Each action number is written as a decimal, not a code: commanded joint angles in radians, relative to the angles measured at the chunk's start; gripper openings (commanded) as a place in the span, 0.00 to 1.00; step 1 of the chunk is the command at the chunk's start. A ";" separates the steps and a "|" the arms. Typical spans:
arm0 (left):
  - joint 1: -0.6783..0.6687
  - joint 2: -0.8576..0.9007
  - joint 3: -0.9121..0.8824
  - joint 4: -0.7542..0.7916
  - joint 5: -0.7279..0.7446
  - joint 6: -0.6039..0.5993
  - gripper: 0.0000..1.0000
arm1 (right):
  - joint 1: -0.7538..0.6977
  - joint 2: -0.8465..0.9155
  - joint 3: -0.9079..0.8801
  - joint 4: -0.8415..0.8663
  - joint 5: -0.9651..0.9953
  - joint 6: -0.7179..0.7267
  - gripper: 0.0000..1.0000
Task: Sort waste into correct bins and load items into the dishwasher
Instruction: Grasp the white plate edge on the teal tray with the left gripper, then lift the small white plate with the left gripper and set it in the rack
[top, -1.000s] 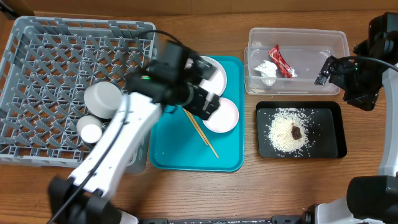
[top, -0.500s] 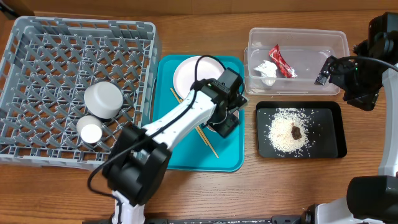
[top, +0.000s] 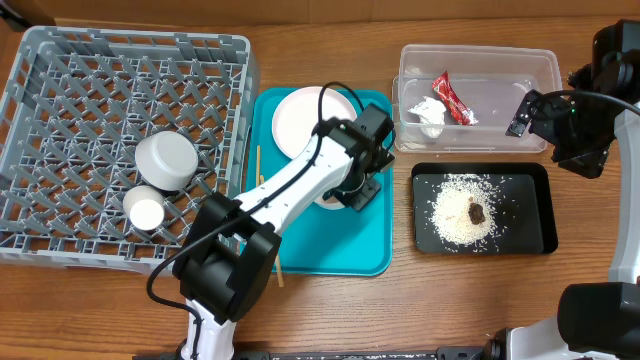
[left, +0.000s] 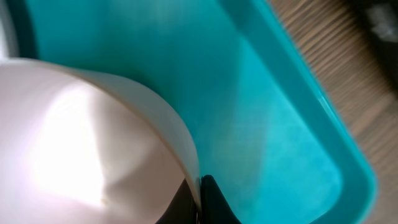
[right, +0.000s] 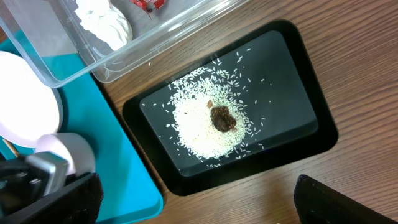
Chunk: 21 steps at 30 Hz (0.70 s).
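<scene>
We find the left gripper (top: 360, 188) pinched shut on the small bowl's (left: 81, 137) rim, over the teal tray (top: 350, 245), we judge to tip it up for the rack (top: 130, 38). The right gripper (top: 521, 115) hangs wide open, empty, at the tub's (top: 475, 52) right end, clear of the left's reach.
</scene>
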 joint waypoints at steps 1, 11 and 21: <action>0.002 0.009 0.150 -0.062 0.008 0.005 0.04 | 0.003 -0.008 0.004 0.000 0.010 0.000 1.00; 0.155 0.008 0.556 -0.278 0.129 -0.032 0.04 | 0.003 -0.008 0.004 -0.002 0.010 0.000 1.00; 0.605 0.009 0.604 -0.293 0.665 0.079 0.04 | 0.003 -0.008 0.004 -0.002 0.010 0.000 1.00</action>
